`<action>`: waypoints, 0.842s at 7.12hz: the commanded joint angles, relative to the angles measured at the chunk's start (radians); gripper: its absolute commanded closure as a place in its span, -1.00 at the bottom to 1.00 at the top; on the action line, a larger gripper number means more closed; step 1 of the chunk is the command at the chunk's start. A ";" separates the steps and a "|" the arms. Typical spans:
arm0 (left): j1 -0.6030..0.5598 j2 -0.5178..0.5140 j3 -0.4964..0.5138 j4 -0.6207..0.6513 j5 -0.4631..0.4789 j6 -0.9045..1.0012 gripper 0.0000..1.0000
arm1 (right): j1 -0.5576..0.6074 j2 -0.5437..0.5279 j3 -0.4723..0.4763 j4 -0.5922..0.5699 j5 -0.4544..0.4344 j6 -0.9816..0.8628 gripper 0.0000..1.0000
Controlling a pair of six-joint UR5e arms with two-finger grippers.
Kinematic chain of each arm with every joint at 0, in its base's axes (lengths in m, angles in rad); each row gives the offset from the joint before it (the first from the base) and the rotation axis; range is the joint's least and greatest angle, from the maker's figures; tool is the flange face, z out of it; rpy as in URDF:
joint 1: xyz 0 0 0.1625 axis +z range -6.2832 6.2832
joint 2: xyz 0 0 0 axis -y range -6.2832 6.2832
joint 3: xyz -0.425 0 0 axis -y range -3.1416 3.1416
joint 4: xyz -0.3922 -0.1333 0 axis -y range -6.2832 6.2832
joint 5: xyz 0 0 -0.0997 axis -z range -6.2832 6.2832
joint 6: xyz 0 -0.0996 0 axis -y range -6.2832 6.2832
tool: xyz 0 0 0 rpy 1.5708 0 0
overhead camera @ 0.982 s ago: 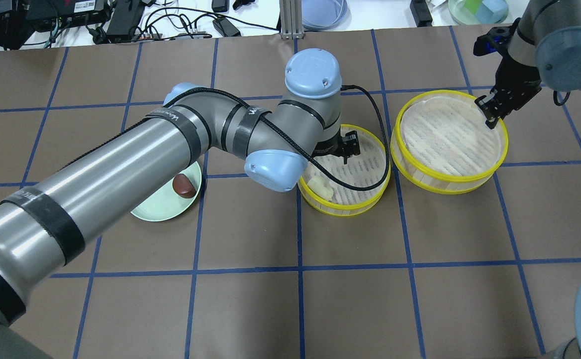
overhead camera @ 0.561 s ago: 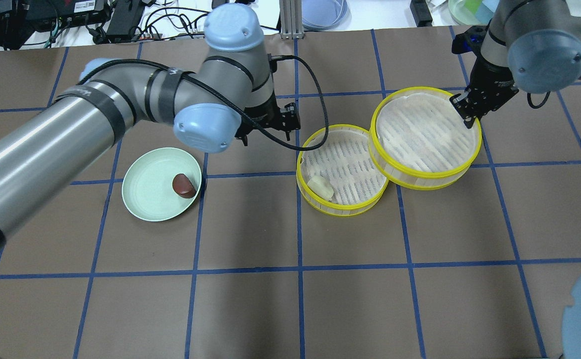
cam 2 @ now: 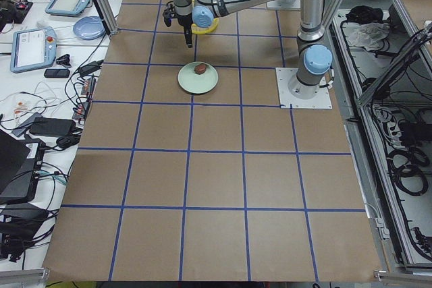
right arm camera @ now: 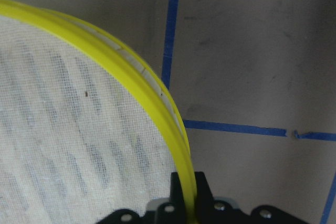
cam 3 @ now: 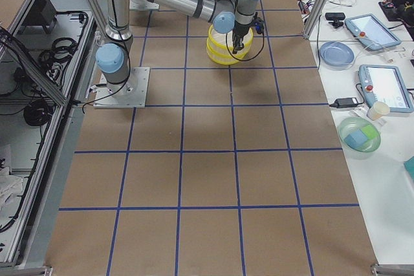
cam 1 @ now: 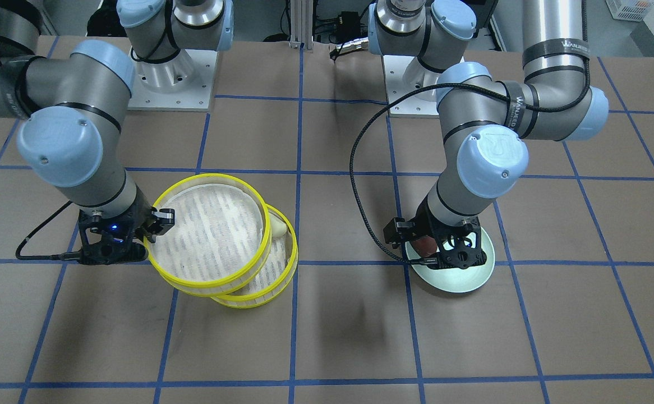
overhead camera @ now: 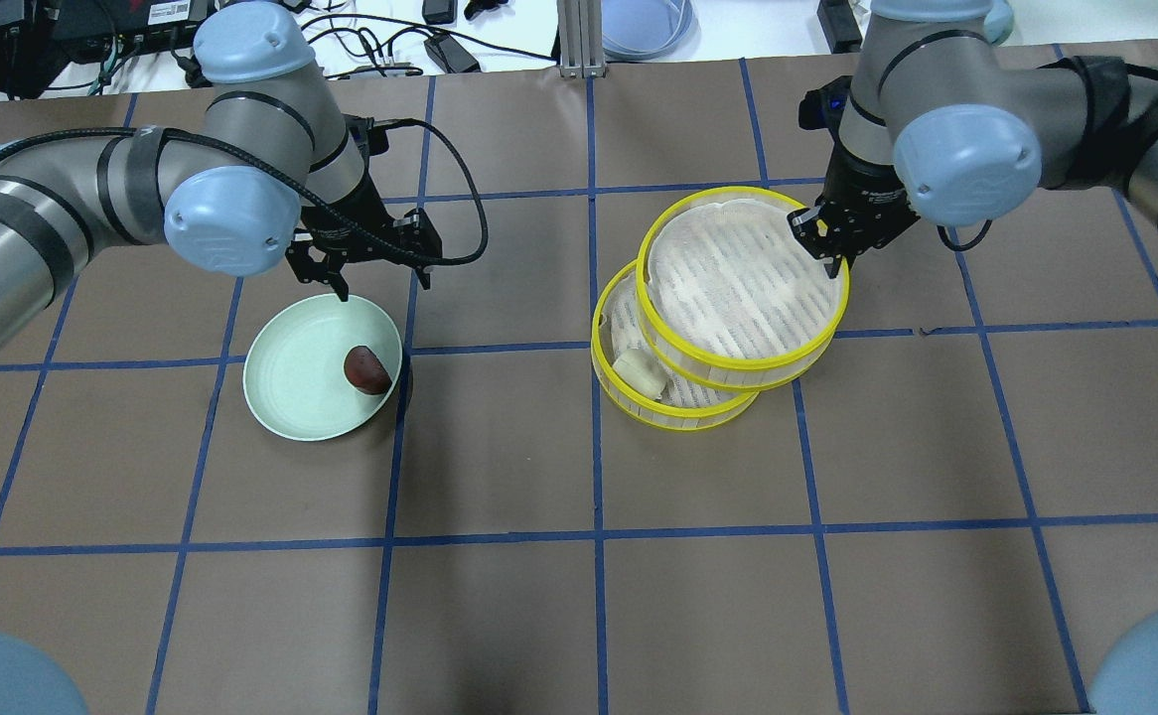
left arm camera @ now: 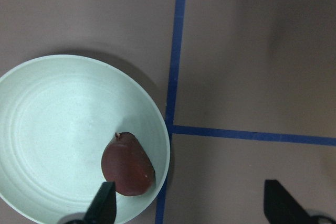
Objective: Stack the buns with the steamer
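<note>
Two round yellow-rimmed steamers (overhead camera: 738, 283); smooth teardrop bun (overhead camera: 365, 369).

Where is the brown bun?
In the overhead view, the brown bun lies on the green plate at left, near its right rim, beneath the left gripper.

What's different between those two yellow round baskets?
The upper basket is gripped at its rim by the right gripper and is empty; the lower basket sits on the table and holds a pale bun. The upper one overlaps the lower, off-centre. Both have yellow rims and pale liners.
</note>
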 commanded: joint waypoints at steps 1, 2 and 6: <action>0.070 0.001 -0.038 0.000 0.078 0.054 -1.00 | 0.063 0.020 0.006 -0.060 0.004 0.045 1.00; 0.114 0.000 -0.039 0.006 0.080 0.122 -1.00 | 0.063 0.037 0.006 -0.061 0.004 0.042 1.00; 0.125 -0.041 -0.090 0.078 -0.021 0.051 -0.98 | 0.066 0.054 0.037 -0.072 0.001 0.025 1.00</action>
